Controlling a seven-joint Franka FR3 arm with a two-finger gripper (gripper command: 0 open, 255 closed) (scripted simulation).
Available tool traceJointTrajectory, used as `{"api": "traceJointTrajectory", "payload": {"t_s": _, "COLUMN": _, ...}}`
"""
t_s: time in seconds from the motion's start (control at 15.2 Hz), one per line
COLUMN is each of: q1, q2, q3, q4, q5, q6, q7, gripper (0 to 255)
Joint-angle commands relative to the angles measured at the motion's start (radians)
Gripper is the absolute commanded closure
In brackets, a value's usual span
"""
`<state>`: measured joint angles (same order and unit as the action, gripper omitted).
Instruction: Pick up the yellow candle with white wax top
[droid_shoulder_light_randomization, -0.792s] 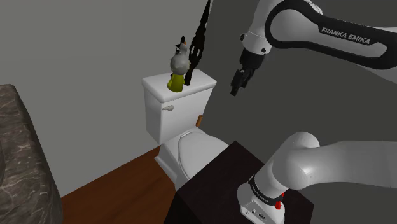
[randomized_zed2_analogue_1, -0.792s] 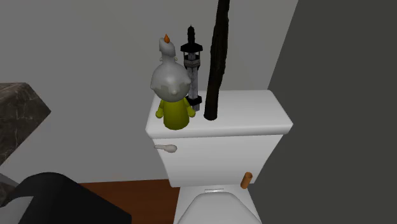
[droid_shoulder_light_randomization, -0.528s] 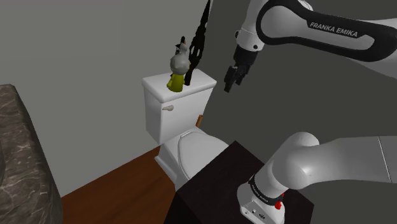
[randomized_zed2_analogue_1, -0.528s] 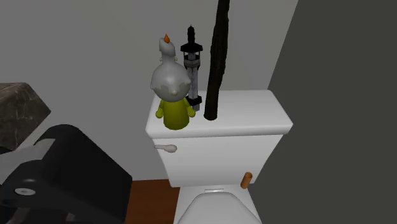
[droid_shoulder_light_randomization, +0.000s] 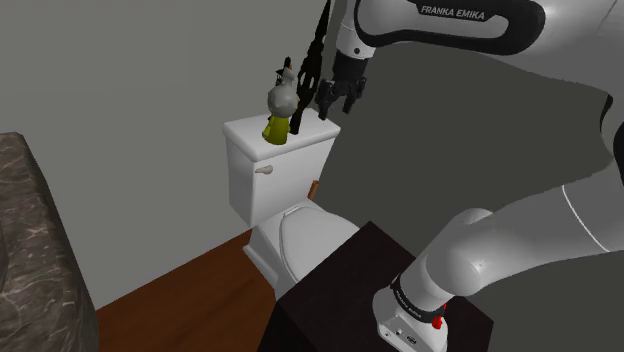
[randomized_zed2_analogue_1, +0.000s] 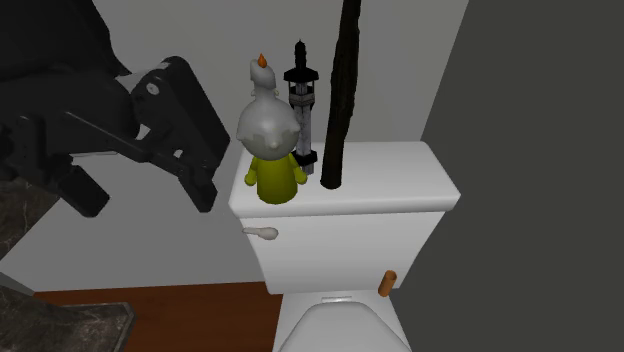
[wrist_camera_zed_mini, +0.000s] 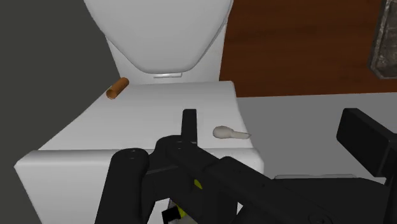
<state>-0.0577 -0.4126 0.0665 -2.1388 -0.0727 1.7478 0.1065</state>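
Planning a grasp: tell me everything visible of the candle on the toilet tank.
The candle has a yellow bulbous base, a grey-white wax cap running down it, and a small orange flame on a white tip. It stands upright on the tank lid, near its front edge, in front of a black-and-grey lantern. The open pincer hangs apart from it.

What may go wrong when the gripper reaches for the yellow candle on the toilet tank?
The tall black object and the small tower stand close beside the candle; the open gripper may topple them. The candle stands near the edge of the tank lid, so a sideways push may knock it off.
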Motion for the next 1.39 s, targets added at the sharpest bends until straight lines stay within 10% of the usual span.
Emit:
{"api": "traceJointTrajectory", "payload": {"t_s": 0.0, "q1": -0.01, "q2": 0.065, "q3": 0.009, "q4": 0.057, "q5": -0.006, "q6": 0.018, "q7": 0.047, "gripper": 0}}
{"api": "traceJointTrajectory", "payload": {"t_s": 1.32, "q1": -0.033, "q2": 0.854, "q3": -0.006, "q4": 1.116, "q5": -0.119, "q6": -0.17, "q7": 0.388, "gripper": 0}}
